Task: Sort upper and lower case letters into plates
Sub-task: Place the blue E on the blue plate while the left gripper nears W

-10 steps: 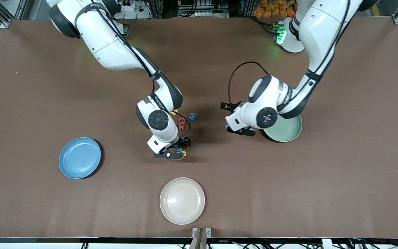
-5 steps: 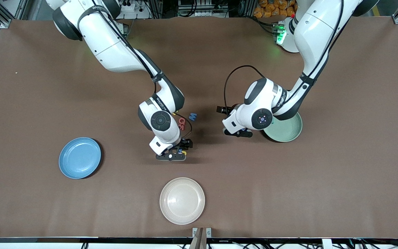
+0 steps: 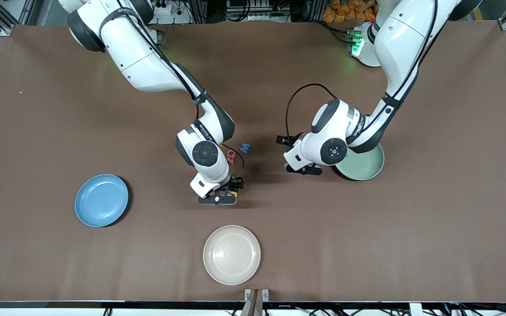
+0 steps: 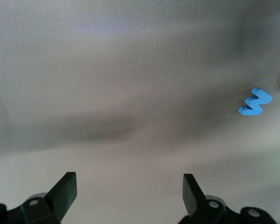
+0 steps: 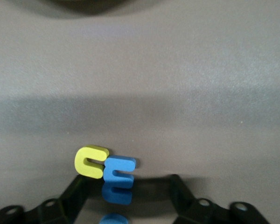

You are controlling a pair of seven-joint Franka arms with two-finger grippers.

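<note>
My right gripper (image 3: 225, 195) is low over the table's middle, its jaws open on either side of a blue letter (image 5: 118, 179) without touching it. A yellow letter (image 5: 90, 161) lies against that blue one, and another blue piece (image 5: 113, 219) shows closer to the wrist. A blue W-shaped letter (image 3: 245, 148) and red letters (image 3: 231, 156) lie beside the right wrist. My left gripper (image 3: 302, 169) hangs open over bare table (image 4: 129, 186) next to the mint green plate (image 3: 367, 169), with the W-shaped letter (image 4: 255, 102) ahead of it. The blue plate (image 3: 101, 200) sits toward the right arm's end.
A cream-white plate (image 3: 231, 254) lies near the table's front edge, nearer to the camera than the right gripper. The left arm covers part of the mint plate's rim. Wide brown tabletop (image 3: 411, 228) stretches around the plates.
The right gripper's fingers have drawn closer together around the blue letter. The left arm shifted slightly toward the right arm's end, then held still.
</note>
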